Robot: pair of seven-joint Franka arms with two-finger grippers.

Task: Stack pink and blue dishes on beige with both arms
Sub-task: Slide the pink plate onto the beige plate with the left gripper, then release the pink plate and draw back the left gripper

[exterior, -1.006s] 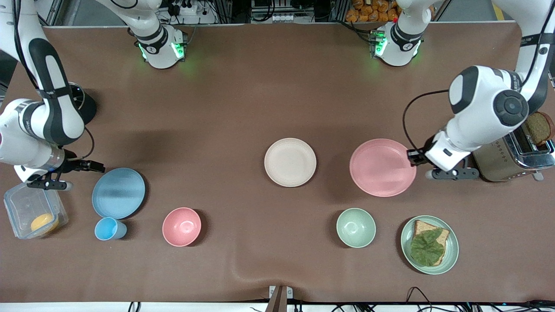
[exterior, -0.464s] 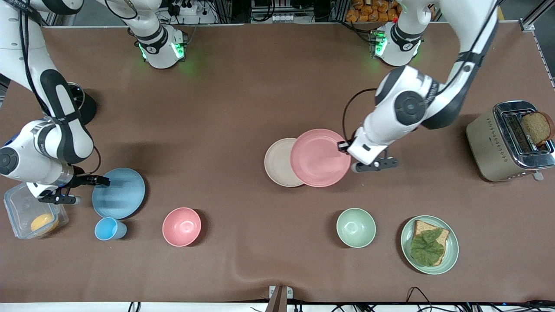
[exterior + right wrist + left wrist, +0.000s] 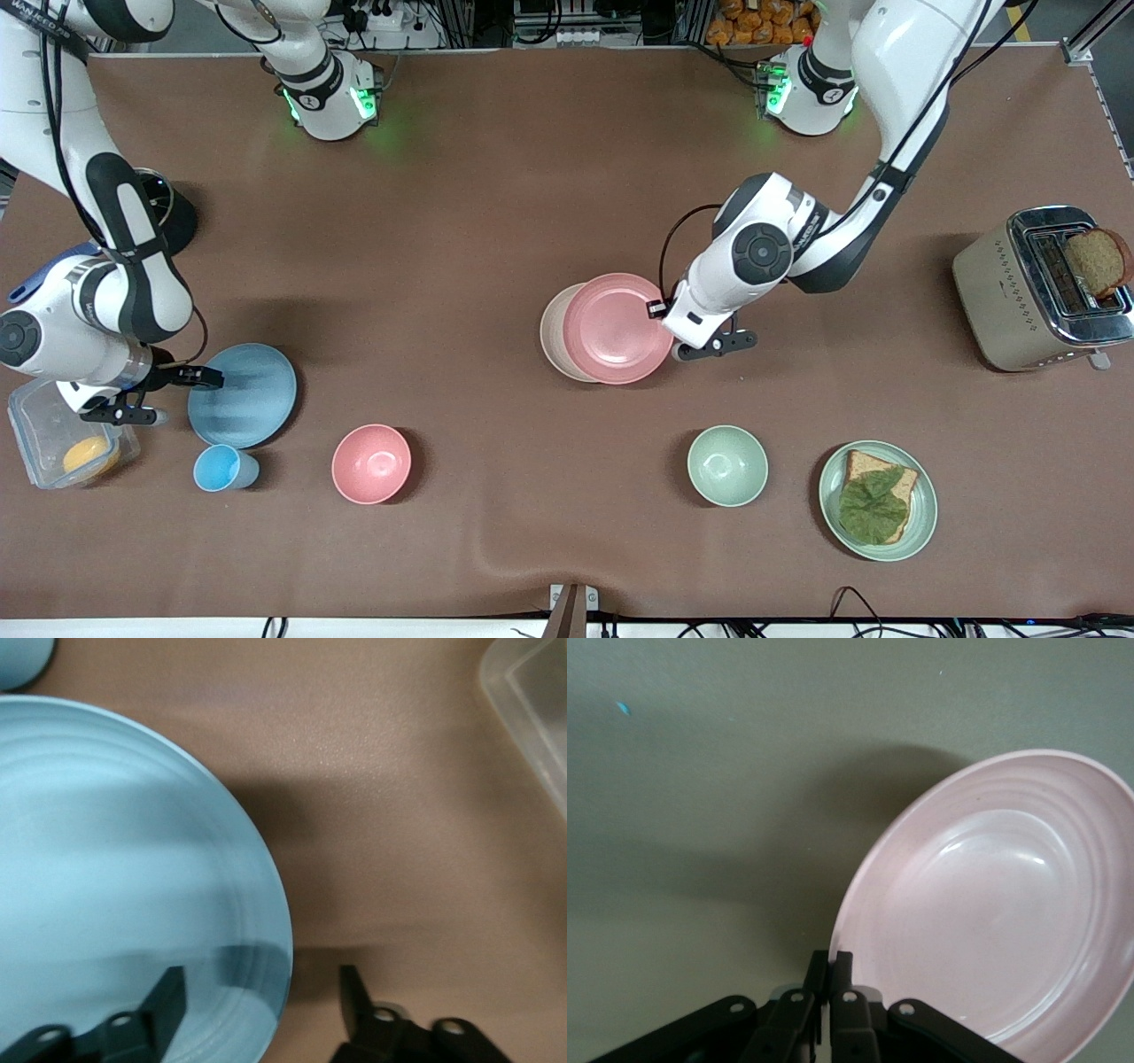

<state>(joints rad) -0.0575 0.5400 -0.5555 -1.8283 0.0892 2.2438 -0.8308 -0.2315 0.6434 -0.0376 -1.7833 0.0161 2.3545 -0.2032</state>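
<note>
The pink plate (image 3: 611, 330) hangs over the beige plate (image 3: 551, 335) and covers most of it, shifted toward the left arm's end of the table. My left gripper (image 3: 657, 309) is shut on the pink plate's rim (image 3: 849, 930), its fingers (image 3: 818, 967) pinched together there. The blue plate (image 3: 244, 394) lies flat on the table at the right arm's end. My right gripper (image 3: 205, 379) is at its rim, open. One of its fingers (image 3: 168, 988) is over the blue plate (image 3: 115, 859) and the other is past the rim, over bare table.
Nearer the camera than the blue plate stand a small blue cup (image 3: 224, 468) and a pink bowl (image 3: 371, 463). A clear container (image 3: 53, 425) sits beside my right gripper. A green bowl (image 3: 727, 465), a green plate with toast (image 3: 877, 501) and a toaster (image 3: 1032, 297) are toward the left arm's end.
My left arm carried the pink plate from beside the toaster to over the beige plate. My right gripper slid onto the blue plate's rim and its jaws narrowed.
</note>
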